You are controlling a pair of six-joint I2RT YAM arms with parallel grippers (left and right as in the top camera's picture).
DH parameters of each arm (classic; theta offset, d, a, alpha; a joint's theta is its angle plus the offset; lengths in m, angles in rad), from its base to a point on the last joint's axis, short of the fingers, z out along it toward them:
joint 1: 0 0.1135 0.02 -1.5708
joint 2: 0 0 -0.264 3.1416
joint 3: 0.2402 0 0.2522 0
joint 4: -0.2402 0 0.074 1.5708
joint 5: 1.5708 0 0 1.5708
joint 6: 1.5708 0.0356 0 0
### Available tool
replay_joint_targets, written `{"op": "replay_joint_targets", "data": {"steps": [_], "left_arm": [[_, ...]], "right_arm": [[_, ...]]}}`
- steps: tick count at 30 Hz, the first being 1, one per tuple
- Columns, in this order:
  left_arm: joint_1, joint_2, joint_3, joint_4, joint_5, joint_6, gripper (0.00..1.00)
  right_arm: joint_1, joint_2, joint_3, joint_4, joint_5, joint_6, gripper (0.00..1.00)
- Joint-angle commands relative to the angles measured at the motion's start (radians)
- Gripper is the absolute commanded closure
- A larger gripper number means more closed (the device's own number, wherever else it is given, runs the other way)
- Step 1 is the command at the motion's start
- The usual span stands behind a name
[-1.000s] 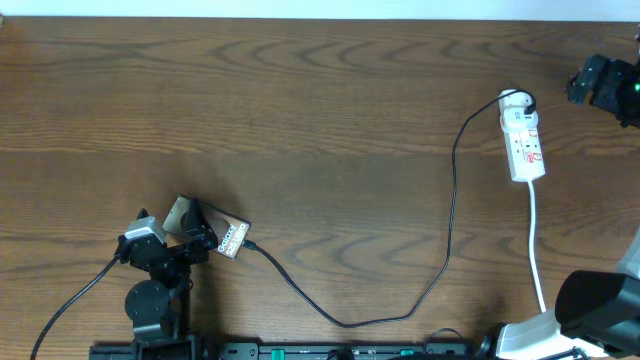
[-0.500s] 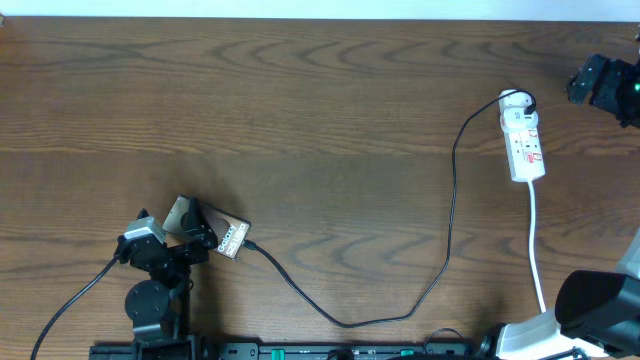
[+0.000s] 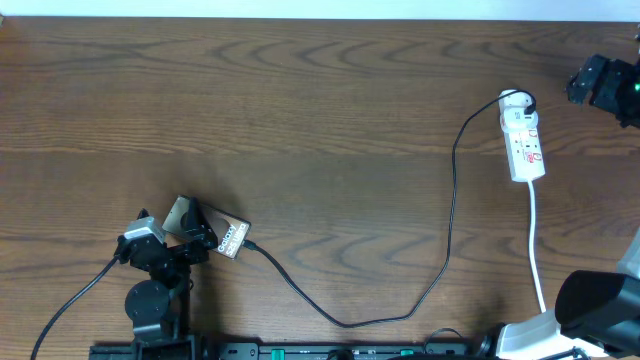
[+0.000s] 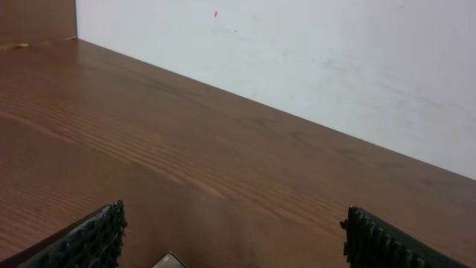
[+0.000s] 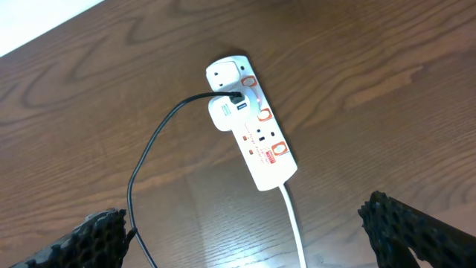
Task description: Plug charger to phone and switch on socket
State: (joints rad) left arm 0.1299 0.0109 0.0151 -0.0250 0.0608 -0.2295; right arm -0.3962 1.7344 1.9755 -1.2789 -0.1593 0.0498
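Right, both pincers spread wide: left gripper [image 4: 232, 219] at the phone [image 3: 228, 238] bottom-left, charger [image 3: 452, 200] running to the socket [image 3: 523, 140] top-right. Right gripper [image 5: 242, 216] should drop one fingertip [image 5: 100, 231] squarely on the red switch [image 5: 263, 114] beside the adapter [image 5: 223, 113], pressing straight down

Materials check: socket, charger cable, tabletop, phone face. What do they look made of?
Socket: white moulded plastic, probably; smooth casing, slight shine.
Charger: thin black cable, likely rubbery sheath; matte, lies in loose curves.
Table: brown wood grain, possibly laminate; faint sheen.
Phone: brownish face with white lettering, looks glossy; glass or plastic, cannot tell.
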Motion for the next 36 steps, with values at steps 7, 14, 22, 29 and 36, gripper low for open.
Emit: {"op": "replay_joint_targets", "data": {"steps": [7,14,22,29,36], "left_arm": [[0.005,-0.006,-0.011,-0.045,-0.009,-0.001,0.08],[0.005,-0.006,-0.011,-0.045,-0.009,-0.001,0.08],[0.005,-0.006,-0.011,-0.045,-0.01,-0.001,0.08],[0.005,-0.006,-0.011,-0.045,-0.009,-0.001,0.08],[0.005,-0.006,-0.011,-0.045,-0.009,-0.001,0.08]], "right_arm": [[-0.002,0.004,0.003,0.0,0.003,0.013,0.01],[-0.002,-0.033,0.002,0.0,0.003,0.013,0.01],[0.023,-0.223,0.002,0.0,0.003,0.013,0.01],[0.068,-0.39,0.002,0.058,0.048,0.005,0.01],[0.225,-0.56,-0.158,0.276,0.053,-0.006,0.01]]}}
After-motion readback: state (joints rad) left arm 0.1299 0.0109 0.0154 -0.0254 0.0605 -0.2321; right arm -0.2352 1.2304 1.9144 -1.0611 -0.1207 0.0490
